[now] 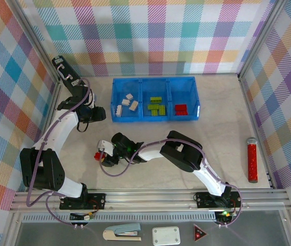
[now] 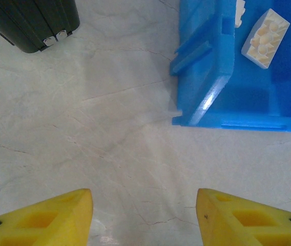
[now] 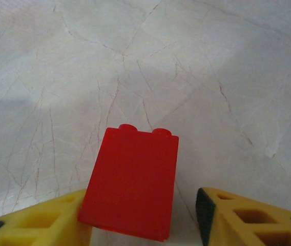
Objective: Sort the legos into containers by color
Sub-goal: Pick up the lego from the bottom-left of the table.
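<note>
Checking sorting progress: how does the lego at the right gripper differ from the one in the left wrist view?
The lego at the right gripper is red; the tray lego is cream. The red one is between open fingers, outside the tray; the cream one lies inside. Both are small bricks.

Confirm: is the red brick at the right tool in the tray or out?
Out. The red brick is between fingers of the right tool, over the table, far from the blue tray.
</note>
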Motion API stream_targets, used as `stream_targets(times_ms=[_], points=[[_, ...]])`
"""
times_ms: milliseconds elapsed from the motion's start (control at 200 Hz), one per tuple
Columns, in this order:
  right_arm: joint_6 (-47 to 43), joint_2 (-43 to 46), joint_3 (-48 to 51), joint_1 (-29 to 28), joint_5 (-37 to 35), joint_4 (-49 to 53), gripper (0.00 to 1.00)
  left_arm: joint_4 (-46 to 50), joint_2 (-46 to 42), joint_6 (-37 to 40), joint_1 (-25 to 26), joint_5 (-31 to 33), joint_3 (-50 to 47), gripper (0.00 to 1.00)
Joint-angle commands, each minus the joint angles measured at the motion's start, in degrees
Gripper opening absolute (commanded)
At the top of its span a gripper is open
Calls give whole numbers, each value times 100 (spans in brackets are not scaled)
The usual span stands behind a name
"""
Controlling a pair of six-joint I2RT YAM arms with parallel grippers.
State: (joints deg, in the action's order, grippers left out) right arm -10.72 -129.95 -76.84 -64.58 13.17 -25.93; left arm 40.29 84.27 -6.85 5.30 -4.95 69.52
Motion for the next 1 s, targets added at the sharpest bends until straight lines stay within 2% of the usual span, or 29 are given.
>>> stream_targets(times_ms=[0, 170, 425, 995], points=[[78, -70, -87, -46, 150, -145, 50, -60, -41, -88, -81, -93, -52, 55], [59, -7, -12, -47, 118, -181, 43, -52, -22, -88, -74, -94, -46, 56], [-95, 284, 299, -13, -93, -251, 40, -53, -5, -84, -99, -85, -43, 56], [14, 1988, 2094, 672, -335, -358, 36, -11, 28, -71, -99, -147, -52, 56]])
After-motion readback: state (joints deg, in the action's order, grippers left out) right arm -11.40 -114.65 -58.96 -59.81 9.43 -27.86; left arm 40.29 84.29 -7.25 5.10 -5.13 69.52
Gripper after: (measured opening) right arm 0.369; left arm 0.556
